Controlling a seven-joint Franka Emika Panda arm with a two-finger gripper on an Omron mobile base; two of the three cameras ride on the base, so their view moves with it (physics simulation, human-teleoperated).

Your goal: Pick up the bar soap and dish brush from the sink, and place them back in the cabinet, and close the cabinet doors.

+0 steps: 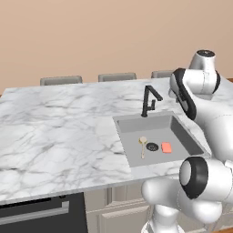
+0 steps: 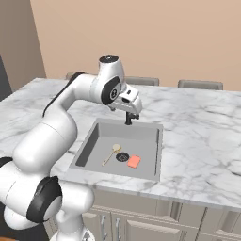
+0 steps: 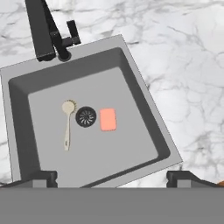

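Salmon bar soap (image 3: 107, 119), dish brush (image 3: 67, 123), grey sink (image 3: 144, 98)

counter (image 1: 54, 132): glossy marble | sink (image 1: 179, 132): matt grey | faucet (image 1: 149, 100): matt black

The sink (image 3: 144, 105) lies open from above — only the black faucet (image 3: 43, 30) rises at its back edge. On the basin floor, the bar soap (image 3: 107, 119) and dish brush (image 3: 67, 122) flank the drain (image 3: 85, 117), apart from the walls — bare floor around them.
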